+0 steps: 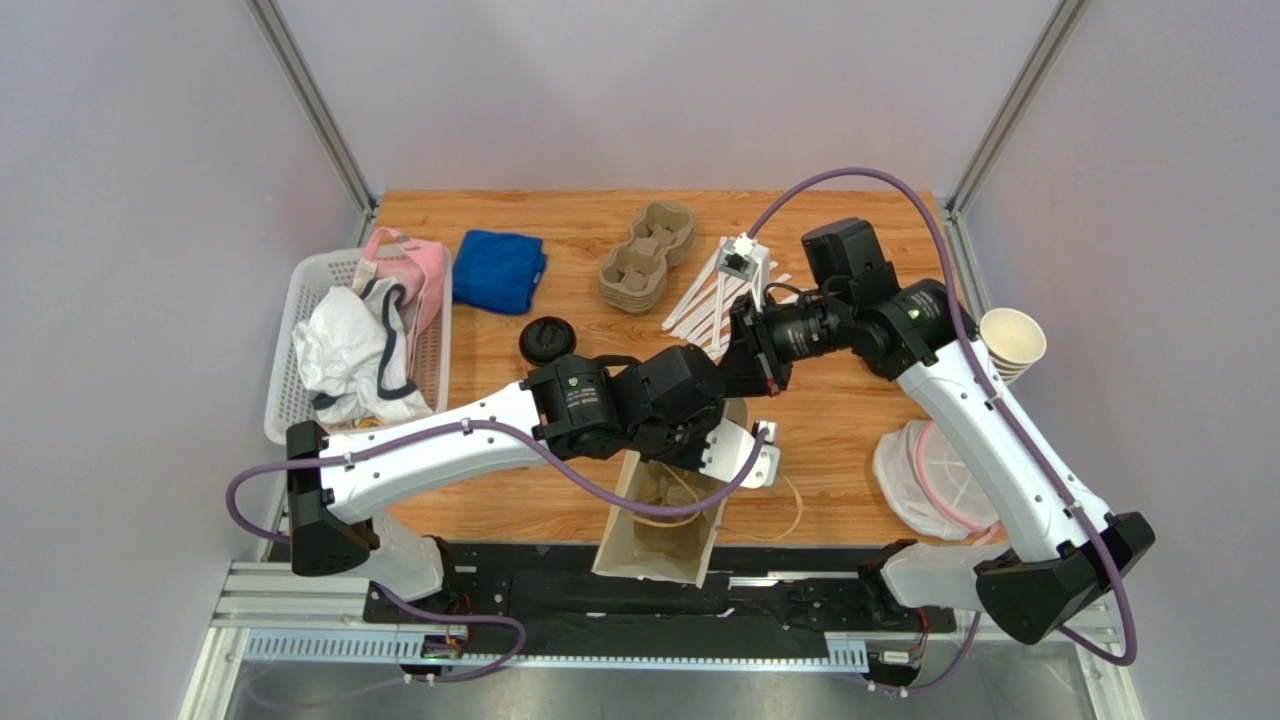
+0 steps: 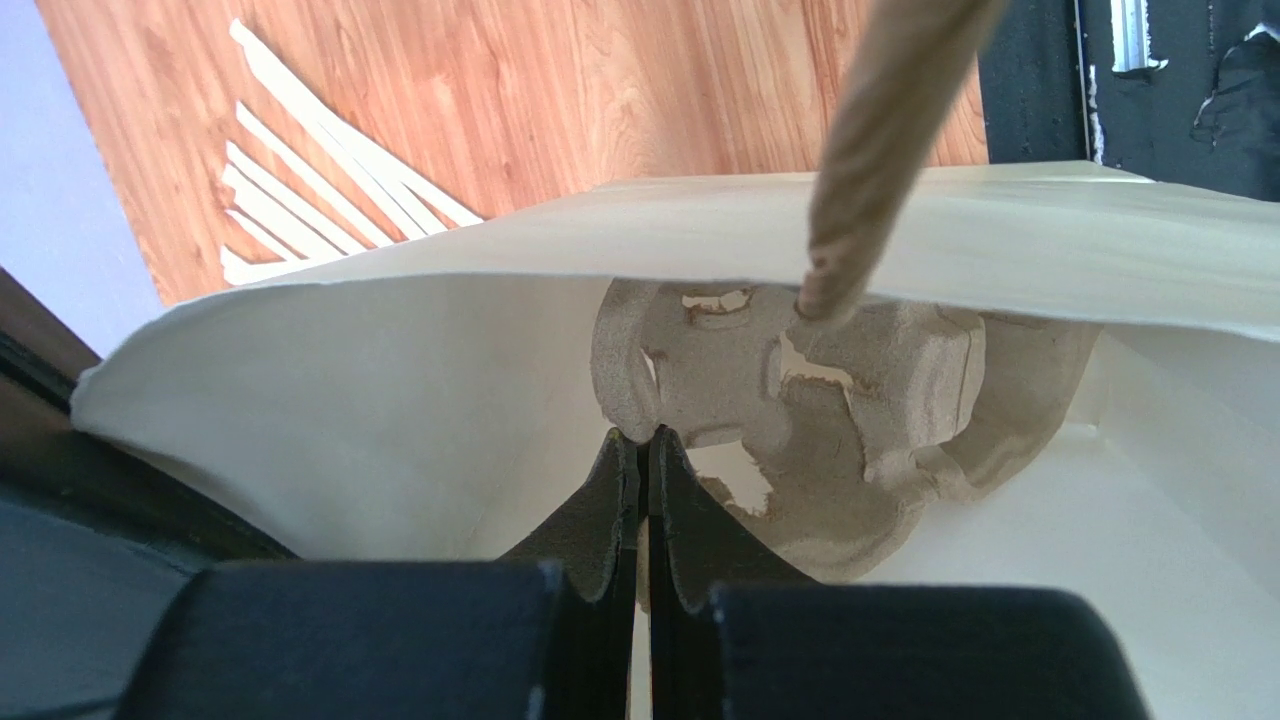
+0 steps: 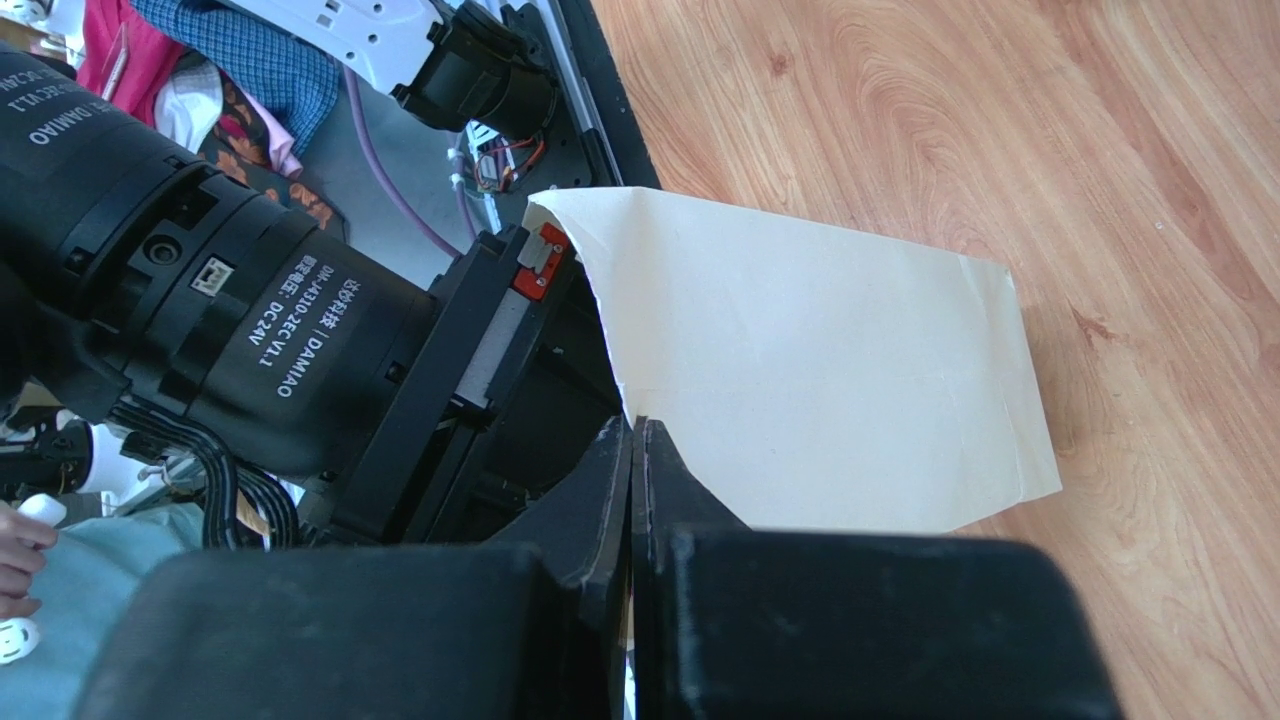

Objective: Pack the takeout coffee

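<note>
The takeout coffee is out of view in every frame. A paper bag (image 1: 654,540) stands at the table's near edge. The left wrist view looks into the bag's mouth (image 2: 376,405), where a pulp cup carrier (image 2: 842,405) lies. My left gripper (image 2: 648,435) is shut inside the bag's mouth, its tips just short of the carrier's edge; from above it (image 1: 763,447) hangs over the bag's right side. My right gripper (image 3: 633,425) is shut on the bag's edge (image 3: 812,375), and from above it (image 1: 739,375) sits just behind the bag. A twine handle (image 2: 887,135) crosses the left wrist view.
A second pulp carrier (image 1: 646,255), white strips (image 1: 718,297) and a blue cloth (image 1: 499,270) lie at the back. A loose black lid (image 1: 547,339) sits left of the arms. A white basket (image 1: 286,360) holds cloths. Lidless cups (image 1: 1011,342) and a net pouch (image 1: 932,480) are on the right.
</note>
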You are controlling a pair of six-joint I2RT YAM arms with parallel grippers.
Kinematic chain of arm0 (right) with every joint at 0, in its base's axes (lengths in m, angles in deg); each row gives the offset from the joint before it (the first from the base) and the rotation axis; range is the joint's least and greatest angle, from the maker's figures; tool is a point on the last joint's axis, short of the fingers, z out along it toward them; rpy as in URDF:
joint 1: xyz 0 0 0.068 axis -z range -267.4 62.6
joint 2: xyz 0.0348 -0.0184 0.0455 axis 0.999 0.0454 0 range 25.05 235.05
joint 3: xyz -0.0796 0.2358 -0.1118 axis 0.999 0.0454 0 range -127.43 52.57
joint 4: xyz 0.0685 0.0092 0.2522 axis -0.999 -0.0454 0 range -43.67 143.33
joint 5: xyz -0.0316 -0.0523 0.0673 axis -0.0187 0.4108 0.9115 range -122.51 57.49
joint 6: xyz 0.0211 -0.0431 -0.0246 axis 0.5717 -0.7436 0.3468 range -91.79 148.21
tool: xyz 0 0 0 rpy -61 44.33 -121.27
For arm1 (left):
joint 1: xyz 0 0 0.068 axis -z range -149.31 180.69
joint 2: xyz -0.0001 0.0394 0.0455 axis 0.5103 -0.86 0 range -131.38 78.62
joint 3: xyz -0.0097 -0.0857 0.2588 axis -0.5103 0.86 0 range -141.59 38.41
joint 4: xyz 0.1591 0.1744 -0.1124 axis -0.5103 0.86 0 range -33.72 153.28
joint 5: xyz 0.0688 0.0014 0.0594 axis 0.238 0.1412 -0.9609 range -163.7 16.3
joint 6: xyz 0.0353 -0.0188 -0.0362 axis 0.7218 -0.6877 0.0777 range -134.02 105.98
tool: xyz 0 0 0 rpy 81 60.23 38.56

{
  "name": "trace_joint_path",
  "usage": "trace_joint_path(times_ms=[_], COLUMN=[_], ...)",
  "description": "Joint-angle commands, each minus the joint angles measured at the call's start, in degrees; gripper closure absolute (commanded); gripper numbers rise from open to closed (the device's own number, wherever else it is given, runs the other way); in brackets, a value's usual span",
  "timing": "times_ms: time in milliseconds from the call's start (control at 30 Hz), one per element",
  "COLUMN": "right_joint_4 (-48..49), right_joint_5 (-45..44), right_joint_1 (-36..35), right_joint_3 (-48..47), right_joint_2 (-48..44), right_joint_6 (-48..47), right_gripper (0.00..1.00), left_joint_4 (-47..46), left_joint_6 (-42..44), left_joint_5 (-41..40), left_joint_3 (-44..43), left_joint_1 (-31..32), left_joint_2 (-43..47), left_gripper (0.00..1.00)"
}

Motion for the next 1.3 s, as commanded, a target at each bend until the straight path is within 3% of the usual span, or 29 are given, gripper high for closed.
trace_joint_path(times_ms=[0,367,467,633,800,1033,1267], right_joint_4=[2.2,2.7,2.6,2.7,2.6,2.6,2.7], right_joint_5=[3.8,5.7,5.8,5.9,5.8,5.3,1.7], right_joint_1=[-0.2,-0.1,0.0,0.0,0.2,0.3,0.6], right_joint_3=[-1.5,-0.4,-0.4,-0.1,0.6,1.1,1.5], right_joint_2=[0.2,0.6,0.7,0.8,0.7,0.8,0.6], right_joint_6=[-1.4,-2.6,-2.8,-3.6,-4.3,-5.2,-5.6], right_gripper=[1.00,1.00,1.00,1.00,1.00,1.00,1.00], left_joint_4=[1.3,1.2,1.4,3.4,6.1,9.4,5.5], left_joint_6=[-2.2,-1.9,-1.9,-1.5,-2.2,-2.1,-4.0], left_joint_5=[2.8,4.9,4.6,3.9,4.7,4.9,7.3], left_joint_3=[0.1,0.7,-0.2,-3.9,-8.7,-12.6,-16.4], left_joint_1=[-1.1,-2.9,-3.1,-3.1,-3.1,-3.0,-3.1], left_joint_2=[-1.1,-3.2,-3.0,-1.8,-1.4,-1.8,4.1], left_gripper=[1.00,0.99,0.93,0.70,0.57,0.50,0.47])
